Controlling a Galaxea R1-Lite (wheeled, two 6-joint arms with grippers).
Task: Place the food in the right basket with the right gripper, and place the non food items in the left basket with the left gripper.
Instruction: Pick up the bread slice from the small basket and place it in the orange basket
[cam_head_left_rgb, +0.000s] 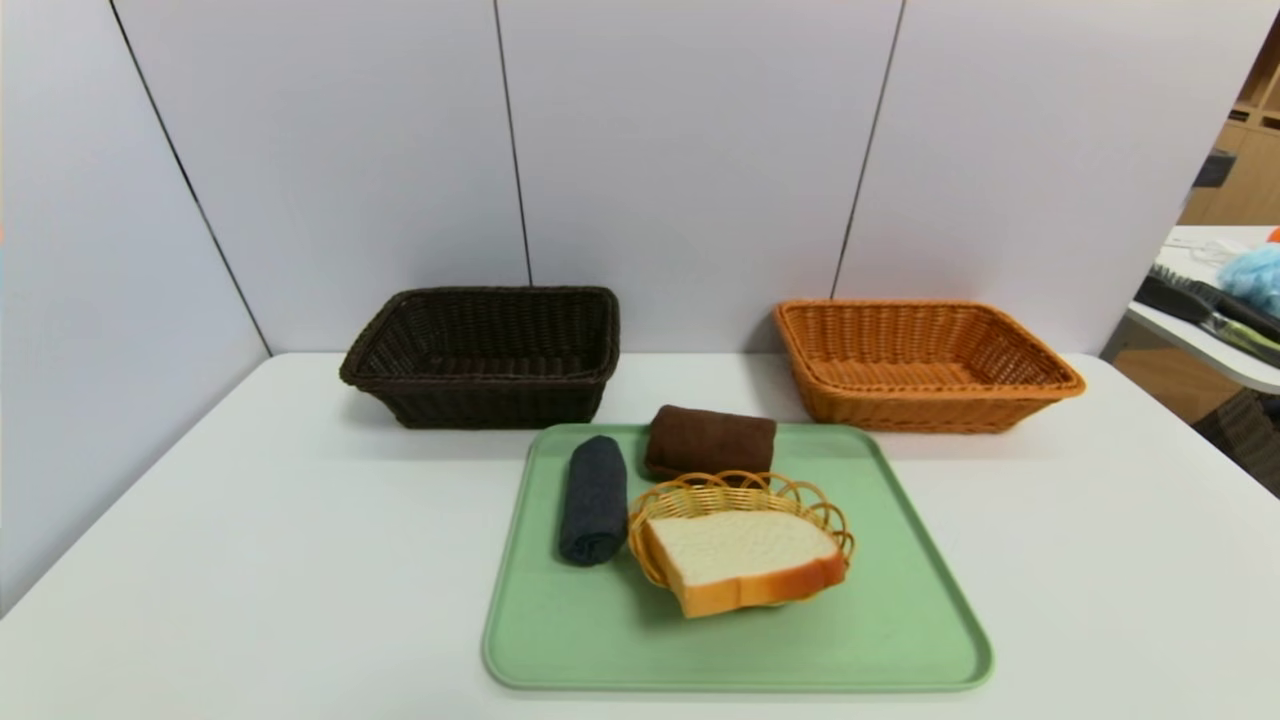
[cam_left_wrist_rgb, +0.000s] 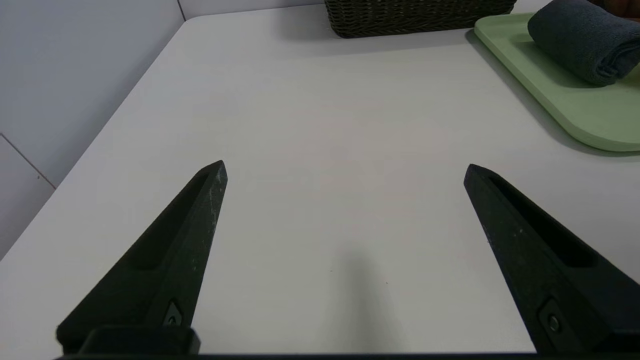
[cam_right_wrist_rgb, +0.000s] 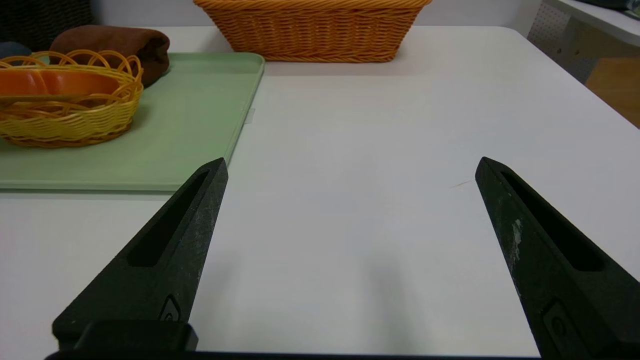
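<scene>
Currently, my left pincer (cam_left_wrist_rgb: 345, 162) and right pincer (cam_right_wrist_rgb: 354, 157) stand wide and hold nothing, each above bare white table (cam_head_left_rgb: 300, 560) on its own side of a green tray (cam_head_left_rgb: 900, 640). A slice of bread (cam_head_left_rgb: 745, 550) sits tilted in a small wicker basket (cam_head_left_rgb: 720, 495) on the tray, with a rolled navy towel (cam_head_left_rgb: 594, 500) just to its left and a rolled brown towel (cam_head_left_rgb: 710, 443) behind it. Beyond the tray stand a dark basket (cam_head_left_rgb: 480, 380) at far left and an orange basket (cam_head_left_rgb: 920, 390) at far right.

The bread overhangs the wicker rim, so a low grip by my right pincer could catch the looped edge and drag the little basket along. A hard squeeze might dent the slice if it is soft. The brown towel lies close behind the wicker loops; a careless reach by my left pincer could knock them.

The head view shows the full slice and both large baskets but neither pincer. The wrist views supply the spread jaws, and the left one reveals the navy towel's coiled end up close; the right one shows the wicker basket's woven side.
</scene>
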